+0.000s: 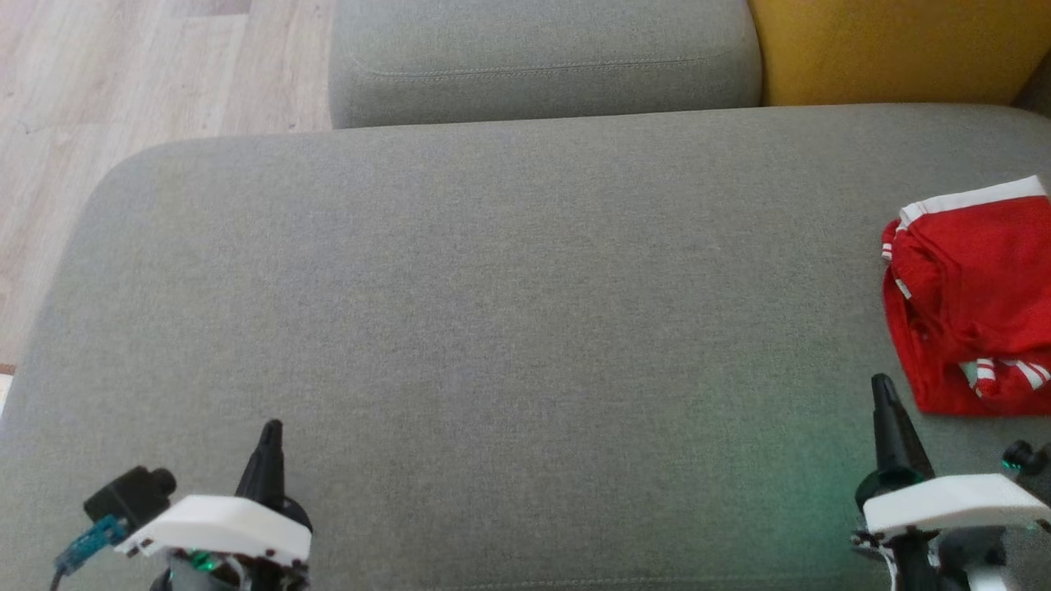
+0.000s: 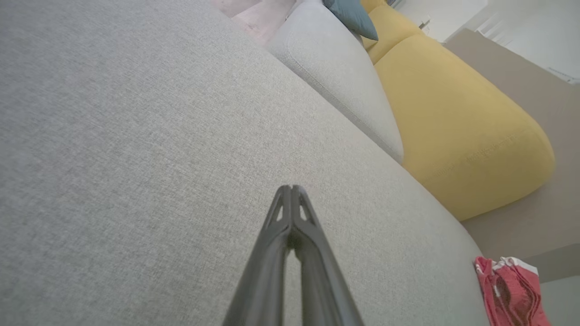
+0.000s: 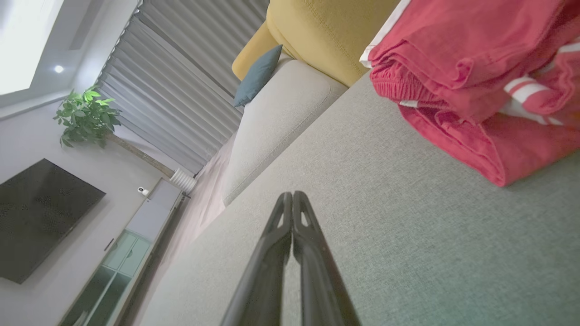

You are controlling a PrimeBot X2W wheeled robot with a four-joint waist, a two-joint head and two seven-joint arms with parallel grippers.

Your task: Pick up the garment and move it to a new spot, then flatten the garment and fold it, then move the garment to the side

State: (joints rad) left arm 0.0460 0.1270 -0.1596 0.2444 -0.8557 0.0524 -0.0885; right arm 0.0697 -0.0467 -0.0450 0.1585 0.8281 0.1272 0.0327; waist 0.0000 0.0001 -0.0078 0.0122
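Two grippers show in the head view, both above the near edge of the big grey cushion (image 1: 493, 287). The left gripper (image 1: 272, 429) is over its near left corner and the right gripper (image 1: 883, 386) over its near right corner. Each has its dark fingers pressed together and holds nothing. The garment (image 1: 977, 287), red with white stripes and a white band, lies folded in a loose bundle at the right edge of that cushion, just beyond the right gripper and apart from it. A small grey cushion (image 1: 542, 57) and a yellow cushion (image 1: 887, 49) sit behind the big one, and the wooden floor (image 1: 123, 74) shows past its far left corner.

Seen from the left wrist, the left gripper's fingers meet at the tips over bare grey fabric in the near left part of the big cushion. The garment is well away at the cushion's far edge. A blue pillow (image 2: 353, 13) lies beyond the small grey cushion.

Seen from the right wrist, the right gripper's fingers are closed tip to tip, empty, over the big cushion's fabric. The garment rests on that cushion close ahead and to one side, not touching the fingers. Beyond the cushion are a plant (image 3: 86, 115), a dark screen (image 3: 41, 217) and a grey curtain (image 3: 181, 81).
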